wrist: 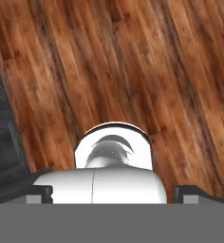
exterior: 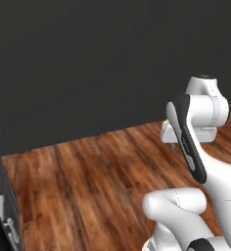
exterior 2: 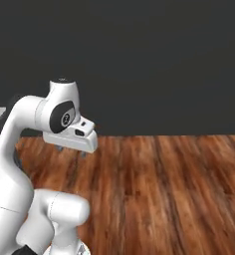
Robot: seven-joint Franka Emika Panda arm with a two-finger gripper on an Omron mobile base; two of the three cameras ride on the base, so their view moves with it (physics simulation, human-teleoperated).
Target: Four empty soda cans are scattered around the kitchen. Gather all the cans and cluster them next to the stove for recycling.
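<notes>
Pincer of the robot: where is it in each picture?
Left base view: the pincer is right of the middle, under the white wrist, pointing down.
Right base view: the pincer is left of the middle, under the white hand.
Hand view: the pincer is at the bottom edge, its dark tips wide apart and open.
Shared landmark: the brown wooden floor lies beneath it in all three.

The light is even and flat, with no clear source. The wooden floor (exterior: 88,181) looks warm and moderately bright, while the wall (exterior: 88,59) behind is a dull, uniform dark grey. The white arm (exterior 2: 20,149) shows soft shading and faint grey shadows beneath its joints, no harsh glare. All three pictures are soft and slightly blurred, the floor grain smeared, edges a little jagged.
</notes>
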